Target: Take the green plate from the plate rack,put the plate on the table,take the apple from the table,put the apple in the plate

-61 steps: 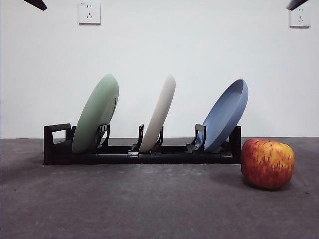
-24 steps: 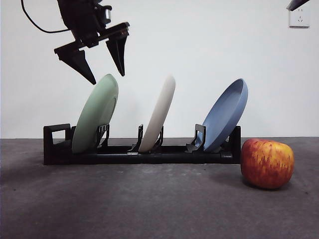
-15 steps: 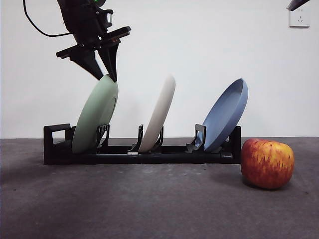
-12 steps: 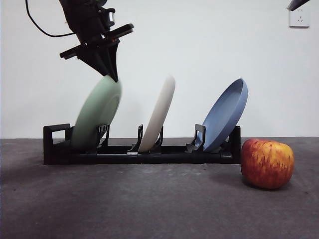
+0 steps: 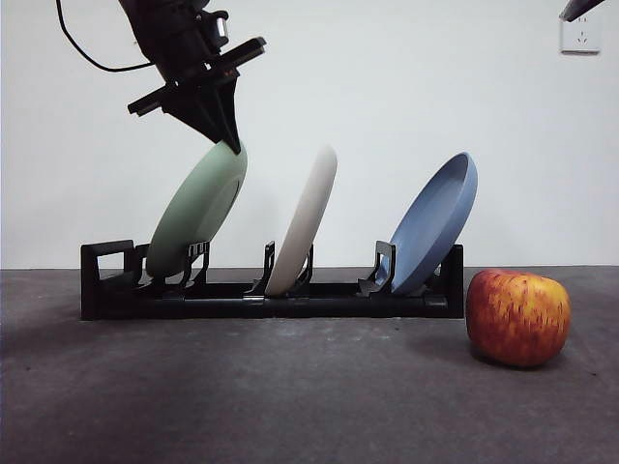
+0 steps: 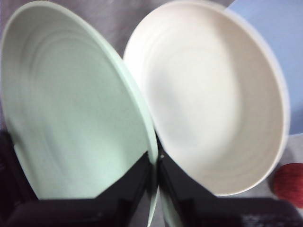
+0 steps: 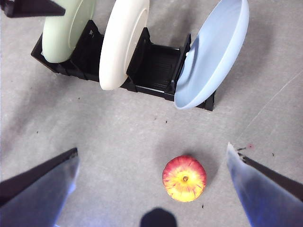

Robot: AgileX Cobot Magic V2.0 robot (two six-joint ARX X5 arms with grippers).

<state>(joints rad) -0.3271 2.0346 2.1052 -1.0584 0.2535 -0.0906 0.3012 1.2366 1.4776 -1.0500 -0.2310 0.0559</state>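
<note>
The green plate (image 5: 198,211) leans in the end slot of the black plate rack (image 5: 261,300), its lower edge still in the slot. My left gripper (image 5: 230,141) comes down from above and is shut on the plate's top rim; in the left wrist view its jaws (image 6: 155,163) pinch the rim of the green plate (image 6: 71,109). The apple (image 5: 517,317) sits on the table (image 5: 290,396) beside the rack's other end. My right gripper (image 7: 151,150) hangs open high above the apple (image 7: 184,178), holding nothing.
A cream-white plate (image 5: 305,220) stands in the middle slot and a blue plate (image 5: 433,224) in the slot nearest the apple. The rack's squared handle loop (image 5: 104,261) is at the green plate's end. A white wall stands close behind the rack.
My left gripper came down from the top corner and shut on the green plate's rim. The plate has risen and tipped towards the cream plate, and the rack slid slightly away from the apple.
</note>
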